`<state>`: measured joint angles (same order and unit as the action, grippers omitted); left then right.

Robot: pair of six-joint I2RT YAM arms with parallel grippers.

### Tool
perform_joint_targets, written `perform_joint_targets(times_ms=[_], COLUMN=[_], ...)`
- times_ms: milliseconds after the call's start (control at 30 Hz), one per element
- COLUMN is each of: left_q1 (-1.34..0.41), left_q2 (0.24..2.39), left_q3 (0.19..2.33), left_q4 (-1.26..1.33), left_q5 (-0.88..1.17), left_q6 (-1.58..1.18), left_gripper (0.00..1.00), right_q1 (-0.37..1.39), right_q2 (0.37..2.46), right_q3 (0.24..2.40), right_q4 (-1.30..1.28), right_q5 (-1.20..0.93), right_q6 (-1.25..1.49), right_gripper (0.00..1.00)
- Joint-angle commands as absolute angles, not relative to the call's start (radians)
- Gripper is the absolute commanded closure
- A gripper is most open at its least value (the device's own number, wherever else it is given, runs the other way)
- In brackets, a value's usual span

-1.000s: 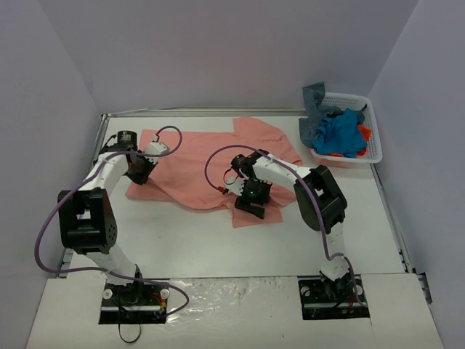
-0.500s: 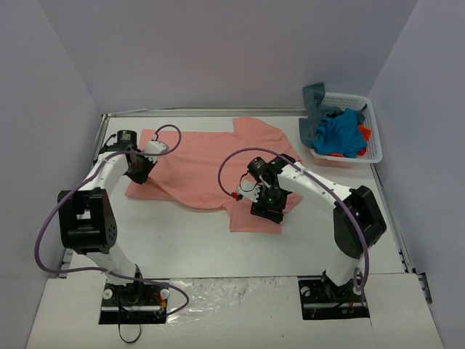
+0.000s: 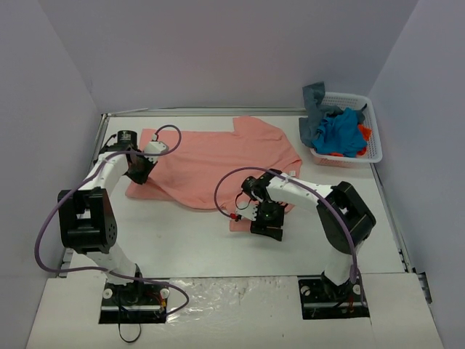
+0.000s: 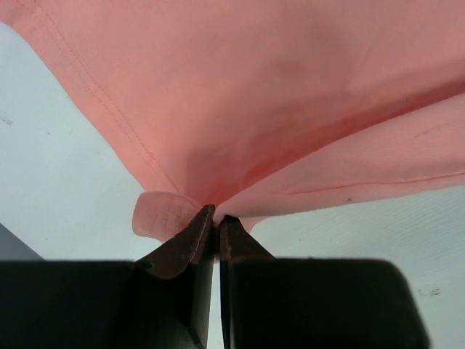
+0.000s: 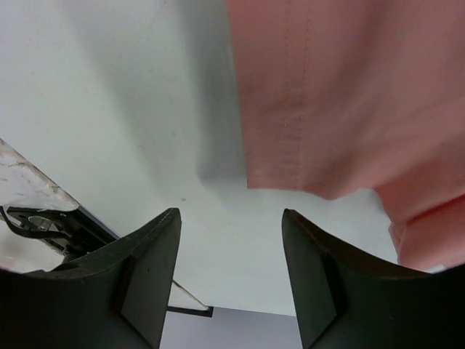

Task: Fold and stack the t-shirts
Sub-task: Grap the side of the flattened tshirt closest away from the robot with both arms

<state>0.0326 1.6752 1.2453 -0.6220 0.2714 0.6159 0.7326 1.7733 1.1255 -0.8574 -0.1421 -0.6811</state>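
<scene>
1. Closest in, both arm bases are bolted at the near edge of the white table. A purple cable loops out wide beside the left arm.
2. The right arm bends sharply at the elbow and its forearm runs leftward, low over the table. The forearm and its own cable cross above the near right corner of the salmon-pink t-shirt, hiding part of it.
3. The right gripper points down at the shirt's near edge. Its jaws stand wide apart and hold nothing. The wrist view shows bare table between the fingers, with the stitched hem just beyond their tips.
4. The left arm reaches far forward to the shirt's left edge. The left gripper is pinched tight on a small fold of the pink cloth, which fans out from its tips.
5. The shirt lies spread across the middle and far part of the table, between the two grippers.
6. In the far right corner sits a white lattice basket.
   - A bunched bright blue shirt lies inside.
   - An orange-red shirt peeks out on its right.
   - A slate grey-blue shirt drapes over the far-left rim.
</scene>
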Motion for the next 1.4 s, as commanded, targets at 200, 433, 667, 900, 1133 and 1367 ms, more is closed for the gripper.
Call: perform_joint_targets(times_ms=[200, 433, 667, 900, 1133, 1367], left_q1=[0.026, 0.023, 0.023, 0.021, 0.017, -0.026], left_q2=[1.640, 1.644, 1.646, 1.632, 1.580, 1.436], left_q3=[1.243, 1.236, 1.223, 1.209, 1.189, 1.131], left_q4=[-0.617, -0.617, -0.606, -0.604, -0.627, -0.704], left_q5=[0.268, 0.281, 0.287, 0.298, 0.310, 0.301], left_q6=[0.604, 0.611, 0.615, 0.623, 0.632, 0.684], left_gripper=[0.98, 0.98, 0.98, 0.98, 0.98, 0.98], right_q1=[0.742, 0.759, 0.784, 0.799, 0.727, 0.609], right_q2=[1.851, 1.879, 1.942, 1.968, 1.803, 1.554], right_q3=[1.097, 1.098, 1.082, 1.072, 1.123, 1.154], right_q4=[-0.802, -0.772, -0.704, -0.666, -0.756, -0.856], right_q5=[-0.117, -0.110, -0.072, -0.060, -0.066, -0.124], right_q6=[-0.652, -0.631, -0.569, -0.537, -0.551, -0.543], right_gripper=[0.45, 0.45, 0.81, 1.00, 1.00, 1.00])
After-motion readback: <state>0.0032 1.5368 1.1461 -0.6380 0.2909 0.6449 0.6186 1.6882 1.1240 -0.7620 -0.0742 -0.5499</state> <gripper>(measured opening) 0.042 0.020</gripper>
